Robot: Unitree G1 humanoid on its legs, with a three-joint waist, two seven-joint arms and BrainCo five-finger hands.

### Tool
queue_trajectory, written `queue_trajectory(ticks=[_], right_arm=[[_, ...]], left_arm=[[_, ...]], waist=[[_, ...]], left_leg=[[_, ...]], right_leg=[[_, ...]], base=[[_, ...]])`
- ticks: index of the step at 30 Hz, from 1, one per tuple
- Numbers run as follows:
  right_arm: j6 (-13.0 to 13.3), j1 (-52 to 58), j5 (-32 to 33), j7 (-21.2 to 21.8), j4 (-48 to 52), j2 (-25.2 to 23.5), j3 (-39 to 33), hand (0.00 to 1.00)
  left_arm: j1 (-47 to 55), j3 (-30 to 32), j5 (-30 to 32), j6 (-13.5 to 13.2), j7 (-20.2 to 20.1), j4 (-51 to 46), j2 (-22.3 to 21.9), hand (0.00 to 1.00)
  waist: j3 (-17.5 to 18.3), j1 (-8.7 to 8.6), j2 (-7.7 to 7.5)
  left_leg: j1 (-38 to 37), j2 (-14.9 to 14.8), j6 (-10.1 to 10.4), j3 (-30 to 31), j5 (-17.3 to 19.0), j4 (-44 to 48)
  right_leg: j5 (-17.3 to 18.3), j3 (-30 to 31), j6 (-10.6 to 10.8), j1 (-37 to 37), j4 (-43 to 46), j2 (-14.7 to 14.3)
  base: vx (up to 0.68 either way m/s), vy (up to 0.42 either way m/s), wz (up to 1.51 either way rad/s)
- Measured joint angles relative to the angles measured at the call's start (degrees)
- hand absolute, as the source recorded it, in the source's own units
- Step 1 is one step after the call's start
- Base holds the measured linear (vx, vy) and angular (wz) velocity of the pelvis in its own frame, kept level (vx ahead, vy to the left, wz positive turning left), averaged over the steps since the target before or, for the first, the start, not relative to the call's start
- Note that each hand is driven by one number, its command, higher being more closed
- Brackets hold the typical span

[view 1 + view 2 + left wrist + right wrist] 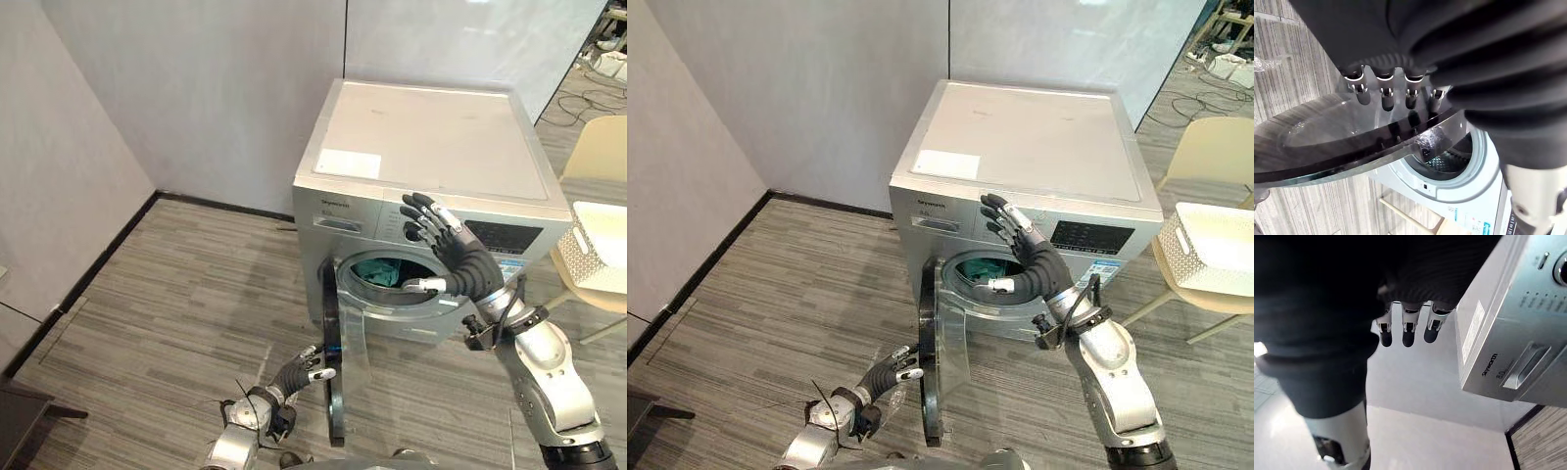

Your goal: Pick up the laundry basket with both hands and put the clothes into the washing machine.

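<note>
Clothes (a teal bundle) lie in the washing machine's drum, and its door hangs open with the left hand's straight fingers against its edge; pushed shut now, it could strike the right hand, spread open before the machine's control panel.

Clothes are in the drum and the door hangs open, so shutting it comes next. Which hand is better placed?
Left, probably. The left hand sits low with straight fingers at the outer edge of the open door. The right hand is raised, open, before the control panel, away from the door.
</note>
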State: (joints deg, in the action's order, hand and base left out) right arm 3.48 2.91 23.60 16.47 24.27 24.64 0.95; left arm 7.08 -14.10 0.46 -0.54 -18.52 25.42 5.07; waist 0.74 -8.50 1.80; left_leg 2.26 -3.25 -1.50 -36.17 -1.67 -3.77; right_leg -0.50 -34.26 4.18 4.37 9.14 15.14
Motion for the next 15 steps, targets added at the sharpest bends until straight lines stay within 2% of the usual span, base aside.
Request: queue_trajectory(ticks=[4,7,9,10,11,12,13,14,15], right_arm=[[0.21,-0.37,4.28,-1.50,-0.58,-1.84,1.75,0.00],[0.31,-1.10,6.45,-2.61,-0.59,-2.55,4.84,0.00],[0.50,-2.70,7.73,-3.82,-0.70,-3.56,8.38,0.00],[0.51,-5.59,7.85,-4.11,-1.13,-4.52,12.41,0.00],[0.50,-6.96,7.85,-4.24,-1.27,-4.91,14.04,0.00],[0.48,-9.44,7.91,-4.35,-1.70,-5.73,16.39,0.00],[0.48,-13.09,8.43,-5.13,-2.34,-7.47,19.32,0.00],[0.48,-13.49,8.55,-5.37,-2.34,-7.78,19.71,0.00],[0.47,-14.77,8.66,-6.27,-2.20,-8.83,20.68,0.00]], left_arm=[[0.04,0.10,-2.79,-0.03,1.29,0.12,0.92,0.00],[-1.95,-0.86,-6.49,-0.17,2.50,4.48,0.78,0.00],[-6.48,-4.75,-9.78,-0.01,3.74,10.30,1.44,0.00],[-12.16,-10.69,-11.24,0.18,4.60,16.66,2.18,0.00],[-14.69,-13.76,-11.50,0.40,4.79,19.67,2.16,0.00],[-18.70,-19.39,-11.87,1.04,4.71,23.94,1.96,0.00],[-24.47,-26.94,-12.09,2.73,3.34,29.99,-0.50,0.00],[-25.41,-27.72,-12.00,2.94,3.19,31.22,-1.44,0.00],[-28.89,-29.08,-11.07,3.63,2.93,36.19,-5.76,0.00]], waist=[[-0.60,-0.07,1.16],[-1.34,-0.23,2.24],[-1.80,-0.38,2.99],[-2.38,-0.75,3.90],[-2.50,-1.03,4.06],[-2.70,-2.11,4.60],[-3.72,-3.91,4.99],[-3.89,-4.18,4.81],[-4.78,-5.48,4.21]], left_leg=[[0.92,-0.23,0.24,-1.61,0.27,0.08],[2.02,-0.42,0.25,-3.46,0.28,0.30],[2.13,-0.57,0.26,-4.07,0.26,0.49],[2.18,-0.55,0.27,-4.61,0.26,0.54],[2.55,-0.47,0.27,-4.79,0.26,0.56],[3.16,-0.28,0.24,-4.94,0.24,0.61],[3.57,-0.02,0.24,-5.76,0.24,0.60],[3.72,0.08,0.24,-5.92,0.24,0.58],[4.04,0.36,0.24,-6.56,0.24,0.19]], right_leg=[[-1.05,2.14,0.17,1.65,-1.60,-0.68],[-1.82,3.92,0.81,3.53,-2.61,-1.12],[-2.24,4.65,0.28,4.02,-3.15,-1.27],[-2.65,5.13,-0.02,4.30,-3.52,-1.36],[-2.84,5.48,-0.04,4.85,-3.50,-1.29],[-3.19,5.96,0.10,5.54,-3.58,-1.15],[-4.39,7.00,-0.27,6.59,-4.32,-1.15],[-4.55,7.49,-0.06,6.96,-4.48,-1.16],[-5.68,8.84,-0.14,8.00,-5.18,-1.28]], base=[[0.00,-0.078,-0.27],[-0.01,-0.088,-0.34],[-0.01,-0.102,-0.23],[-0.02,-0.083,-0.14],[-0.02,-0.076,-0.15],[-0.02,-0.061,-0.28],[-0.02,-0.060,-0.31],[-0.02,-0.063,-0.55],[-0.02,-0.053,-0.57]])
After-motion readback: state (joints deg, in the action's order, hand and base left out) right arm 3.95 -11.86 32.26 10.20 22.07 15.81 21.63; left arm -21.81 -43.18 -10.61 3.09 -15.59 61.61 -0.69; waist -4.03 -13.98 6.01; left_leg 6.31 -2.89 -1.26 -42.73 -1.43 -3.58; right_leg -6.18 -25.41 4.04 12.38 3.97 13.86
